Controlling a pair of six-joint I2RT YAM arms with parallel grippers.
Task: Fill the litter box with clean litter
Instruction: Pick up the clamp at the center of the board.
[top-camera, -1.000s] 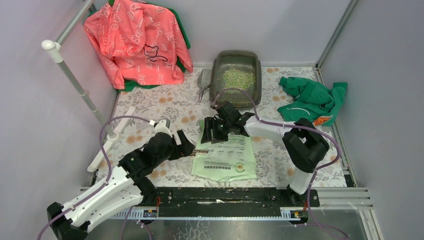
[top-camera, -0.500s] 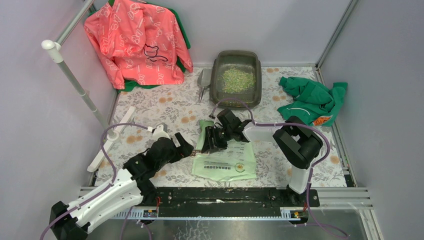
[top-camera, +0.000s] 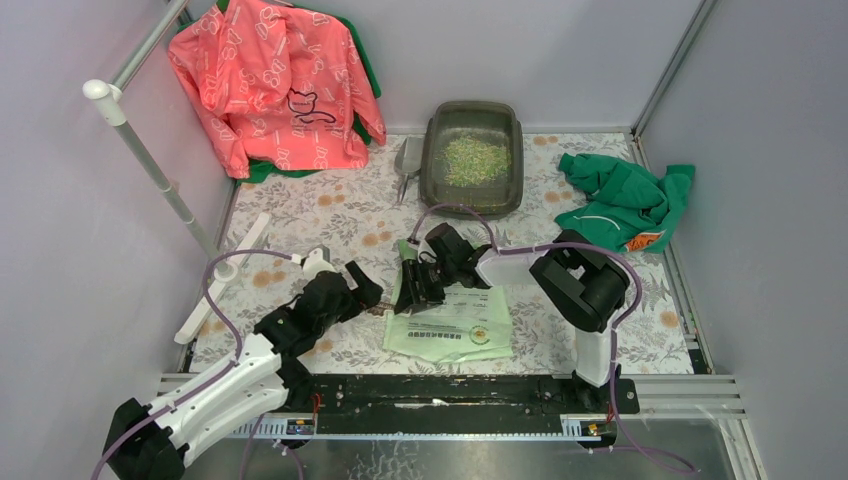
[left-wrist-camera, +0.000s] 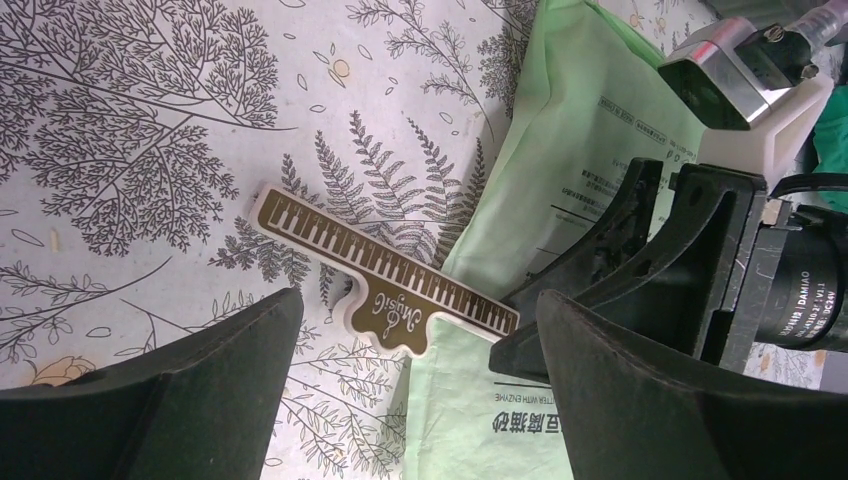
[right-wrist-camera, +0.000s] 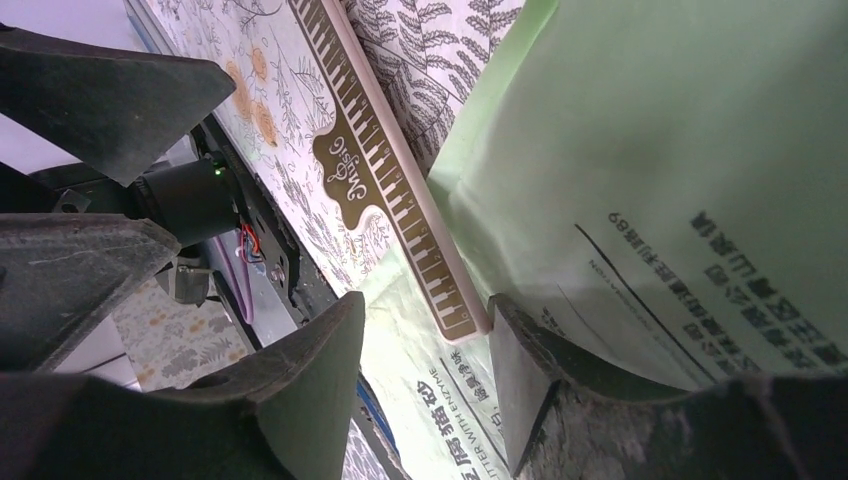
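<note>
Broadly: one flowered tabletop; one pink jacket, one green garment; one litter box at far edge, clean litter heaped inside; one green bag nearer; one scoop; one clip reading "Music"; left gripper jaws wide, empty; right gripper jaws part-open astride bag edge.

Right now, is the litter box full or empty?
Partly filled: the clean litter forms a loose patch mid-tray in the litter box, with bare dark floor showing around it.
</note>
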